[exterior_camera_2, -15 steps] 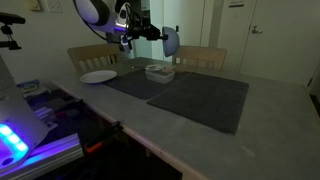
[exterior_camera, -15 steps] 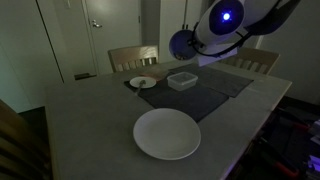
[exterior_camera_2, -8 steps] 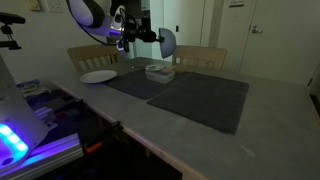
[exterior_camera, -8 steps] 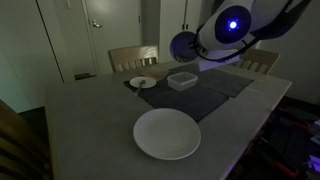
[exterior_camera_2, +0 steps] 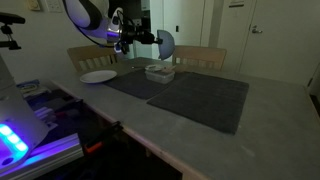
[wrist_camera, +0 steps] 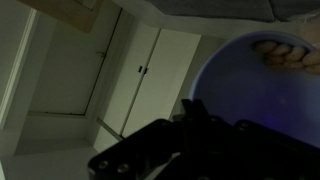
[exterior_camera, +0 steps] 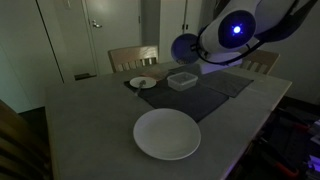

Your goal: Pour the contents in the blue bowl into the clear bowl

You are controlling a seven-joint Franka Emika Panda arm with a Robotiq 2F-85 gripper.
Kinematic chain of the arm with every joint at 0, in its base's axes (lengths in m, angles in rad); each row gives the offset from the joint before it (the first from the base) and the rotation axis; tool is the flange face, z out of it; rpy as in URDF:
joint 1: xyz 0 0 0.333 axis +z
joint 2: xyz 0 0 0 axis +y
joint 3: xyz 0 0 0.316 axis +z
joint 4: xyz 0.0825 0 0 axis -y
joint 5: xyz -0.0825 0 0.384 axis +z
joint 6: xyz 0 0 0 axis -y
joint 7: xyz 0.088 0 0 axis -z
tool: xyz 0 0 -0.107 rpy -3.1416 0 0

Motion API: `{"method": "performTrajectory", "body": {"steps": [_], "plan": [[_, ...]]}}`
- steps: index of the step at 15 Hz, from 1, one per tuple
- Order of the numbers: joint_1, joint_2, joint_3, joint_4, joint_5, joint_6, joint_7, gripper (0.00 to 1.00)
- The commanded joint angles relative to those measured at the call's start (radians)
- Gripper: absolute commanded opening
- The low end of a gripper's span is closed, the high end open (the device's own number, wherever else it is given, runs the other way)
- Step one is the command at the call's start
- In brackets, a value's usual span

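I am holding the blue bowl (exterior_camera_2: 166,43) up in the air, tipped on its side, with the fingers (exterior_camera_2: 150,40) clamped tight on it. It is hanging above the clear bowl (exterior_camera_2: 158,72), which is sitting on the dark mat (exterior_camera_2: 200,95) on the table (exterior_camera_2: 270,110).

blue bowl (exterior_camera: 183,47) tilted midair, clear bowl (exterior_camera: 182,80) upright

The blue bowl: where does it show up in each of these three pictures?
In an exterior view: the blue bowl is in the air, upper right of centre, just above the clear bowl.
In an exterior view: the bowl is top middle, tilted, above the clear bowl.
Wrist view: it fills the right side.
Shared landmark: the clear bowl, in both exterior views only.
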Motion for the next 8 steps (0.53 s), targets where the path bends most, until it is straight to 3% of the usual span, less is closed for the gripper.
{"method": "performTrajectory", "body": {"steps": [1, 4, 8], "plan": [[-0.004, 0.0, 0.005, 0.001, 0.002, -0.001, -0.002, 0.01], [0.003, 0.0, 0.008, -0.005, 0.004, -0.037, -0.004, 0.01], [0.048, 0.029, 0.034, -0.006, 0.015, -0.297, 0.01, 0.01]]}}
